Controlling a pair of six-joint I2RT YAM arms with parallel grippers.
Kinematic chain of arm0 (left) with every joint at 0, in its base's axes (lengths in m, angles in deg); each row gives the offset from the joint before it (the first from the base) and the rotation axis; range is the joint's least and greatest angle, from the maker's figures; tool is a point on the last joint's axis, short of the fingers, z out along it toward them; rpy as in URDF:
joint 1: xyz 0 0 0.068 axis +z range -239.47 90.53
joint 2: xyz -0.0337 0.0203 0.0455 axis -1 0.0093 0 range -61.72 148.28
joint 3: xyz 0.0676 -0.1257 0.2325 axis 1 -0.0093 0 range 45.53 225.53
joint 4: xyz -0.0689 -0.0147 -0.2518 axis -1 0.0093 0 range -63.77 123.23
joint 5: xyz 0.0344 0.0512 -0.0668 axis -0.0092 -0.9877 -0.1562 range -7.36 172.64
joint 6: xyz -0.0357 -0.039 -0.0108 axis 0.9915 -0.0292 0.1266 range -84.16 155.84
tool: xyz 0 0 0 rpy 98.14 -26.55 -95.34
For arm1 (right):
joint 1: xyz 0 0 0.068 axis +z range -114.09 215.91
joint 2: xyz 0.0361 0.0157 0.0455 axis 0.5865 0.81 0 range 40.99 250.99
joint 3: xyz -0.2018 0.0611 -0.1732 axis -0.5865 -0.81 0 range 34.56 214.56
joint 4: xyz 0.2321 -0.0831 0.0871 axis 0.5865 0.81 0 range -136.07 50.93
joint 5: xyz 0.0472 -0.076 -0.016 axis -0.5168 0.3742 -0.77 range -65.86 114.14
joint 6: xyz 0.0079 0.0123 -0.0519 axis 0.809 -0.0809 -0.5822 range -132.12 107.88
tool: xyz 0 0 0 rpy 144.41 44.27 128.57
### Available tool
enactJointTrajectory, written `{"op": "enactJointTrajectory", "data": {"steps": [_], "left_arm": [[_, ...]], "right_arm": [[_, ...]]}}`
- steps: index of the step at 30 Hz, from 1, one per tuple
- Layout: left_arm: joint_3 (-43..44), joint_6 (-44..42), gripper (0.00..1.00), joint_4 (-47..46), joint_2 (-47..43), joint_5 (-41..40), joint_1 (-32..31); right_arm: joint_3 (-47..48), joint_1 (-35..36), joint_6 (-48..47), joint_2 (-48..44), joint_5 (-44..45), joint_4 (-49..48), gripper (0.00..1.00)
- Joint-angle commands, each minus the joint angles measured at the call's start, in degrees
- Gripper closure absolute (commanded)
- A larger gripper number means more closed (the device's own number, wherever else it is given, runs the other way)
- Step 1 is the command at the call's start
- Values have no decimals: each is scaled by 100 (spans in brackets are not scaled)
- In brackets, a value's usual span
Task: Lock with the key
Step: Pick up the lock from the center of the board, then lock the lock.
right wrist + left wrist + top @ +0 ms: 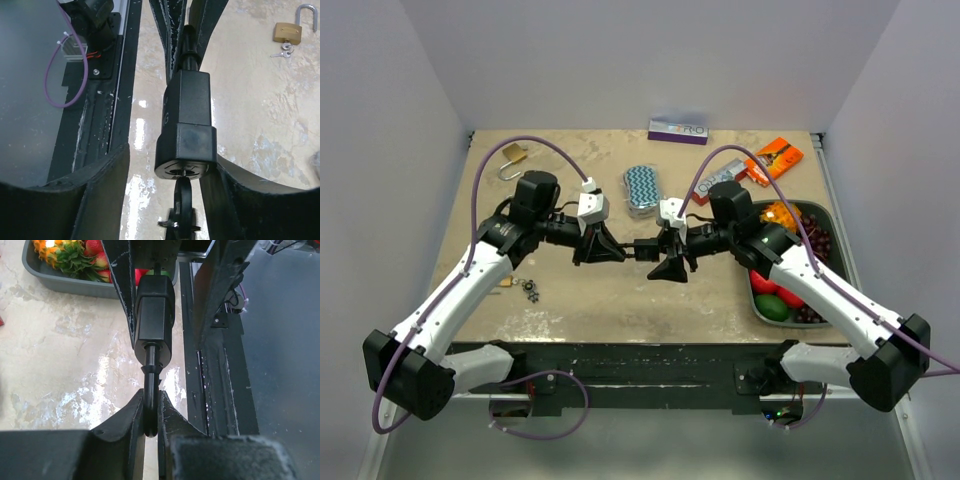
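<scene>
Black padlock [642,248] held mid-air: left jaws clamp its shackle [149,410], right jaws are open around its key

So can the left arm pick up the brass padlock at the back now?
Probably not yet. The left end effector is shut on the black padlock's shackle, the right end effector open around its key. The way to the brass padlock looks open, but it must let go first.

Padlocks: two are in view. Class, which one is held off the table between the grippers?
The black padlock, gripped by the left gripper at its shackle, the right gripper open around its key. The brass padlock lies untouched on the table's far left corner.
</scene>
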Motion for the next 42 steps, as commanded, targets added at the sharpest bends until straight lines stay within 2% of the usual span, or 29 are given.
{"op": "enactJointTrajectory", "data": {"steps": [1,3,7,14,16,19,24,25,26,28,29,30,31,34,37,38,39,42], "left_arm": [[359,398,100,-714,-36,526,19],[307,504,100,-854,-27,535,19],[227,837,100,-1180,-27,587,19],[192,962,100,-1365,-1,631,1],[201,953,100,-1374,17,640,-8],[192,900,100,-1382,25,658,-52],[175,944,100,-1418,17,719,-69],[166,944,100,-1418,8,719,-69],[148,935,100,-1426,8,719,-69],[140,944,100,-1435,-10,711,-69],[131,944,100,-1444,-18,719,-69],[113,996,100,-1487,-27,719,-69],[87,1049,100,-1540,-27,711,-69],[-1,1251,100,-1777,-45,702,-69],[-19,1278,100,-1839,-27,693,-78],[-19,1261,100,-1831,-10,702,-78],[-19,1234,100,-1813,-1,702,-78],[-36,1138,100,-1699,-1,702,-78]], "right_arm": [[-8,85,-158,53,23,-252,43],[1,102,-96,61,-21,-367,46],[-8,181,-114,70,-73,-446,60],[45,225,-96,97,-161,-507,69],[71,234,-87,114,-197,-499,69],[106,260,-9,141,-337,-499,58],[159,261,44,202,-355,-490,53],[159,261,36,211,-346,-490,54],[150,252,36,220,-337,-481,59],[150,252,36,211,-329,-481,74],[142,252,44,211,-329,-481,74],[141,252,71,211,-329,-490,73],[141,261,149,194,-355,-559,62],[150,261,316,211,-442,-648,59],[150,261,501,194,-469,-780,73],[150,261,554,193,-469,-858,91],[168,261,598,202,-469,-885,100],[203,243,852,211,-487,-964,100]]}}
